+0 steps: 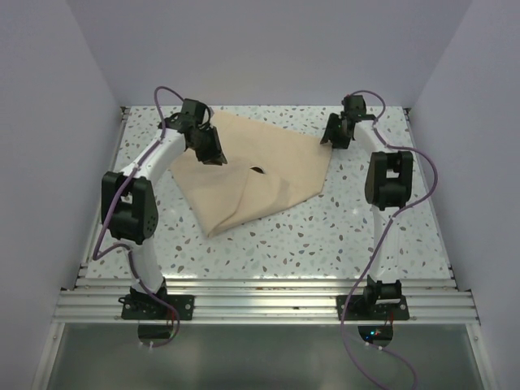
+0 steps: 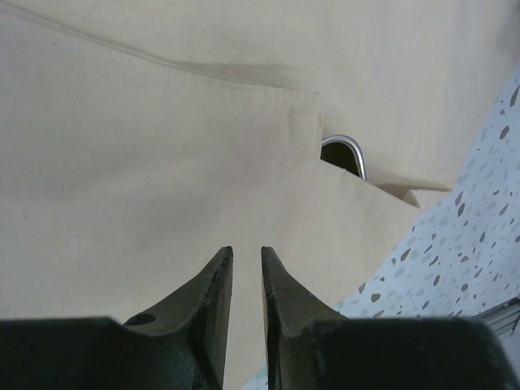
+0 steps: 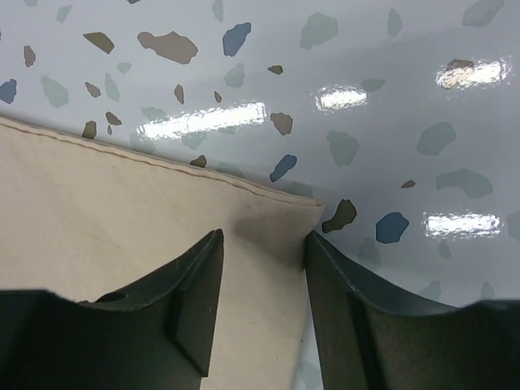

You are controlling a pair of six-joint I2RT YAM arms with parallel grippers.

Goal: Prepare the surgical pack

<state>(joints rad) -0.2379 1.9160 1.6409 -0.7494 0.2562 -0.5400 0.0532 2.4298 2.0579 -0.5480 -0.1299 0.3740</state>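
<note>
On the speckled table point(image 1: 325, 236), toward its middle, a tan cloth point(image 1: 244, 191) lies folded into a rough triangle, its nearest point on the left side. Midway across the cloth, a small slit between overlapping flaps shows the curved rim of a steel tray point(image 2: 351, 143) tucked underneath. Farther back, the left gripper point(image 1: 213, 154) sits well above the cloth's far left corner, jaws almost together with only a thin gap; whether cloth is pinched there I cannot tell. The right gripper point(image 3: 264, 236) straddles the far right corner, jaws well apart, holding nothing.
</note>
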